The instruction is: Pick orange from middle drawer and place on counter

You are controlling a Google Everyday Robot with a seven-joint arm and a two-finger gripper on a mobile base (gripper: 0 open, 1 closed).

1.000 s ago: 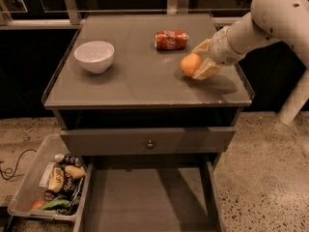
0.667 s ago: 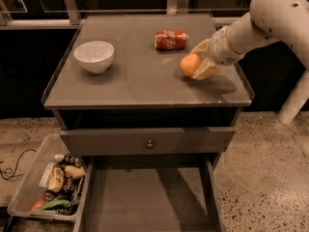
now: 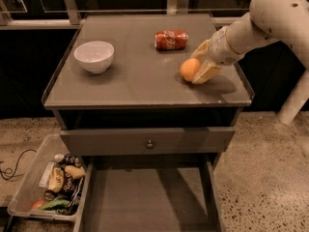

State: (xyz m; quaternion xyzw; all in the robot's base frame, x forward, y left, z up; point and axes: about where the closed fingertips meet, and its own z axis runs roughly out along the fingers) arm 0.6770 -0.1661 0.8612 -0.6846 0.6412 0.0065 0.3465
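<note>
The orange point(image 3: 189, 69) rests on the counter point(image 3: 140, 76) at its right side, just in front of the red soda can point(image 3: 171, 39). My gripper point(image 3: 195, 65) reaches in from the right, low over the counter, and its two fingers point(image 3: 204, 73) sit on either side of the orange, open. The middle drawer point(image 3: 149, 197) is pulled out at the bottom of the view, and its flat grey floor is bare.
A white bowl point(image 3: 94, 56) stands on the counter's left side. A closed drawer front with a round knob point(image 3: 149, 143) sits below the counter. A clear bin of snack packets point(image 3: 53, 182) lies on the floor at the left. My white arm point(image 3: 275, 13) spans the right.
</note>
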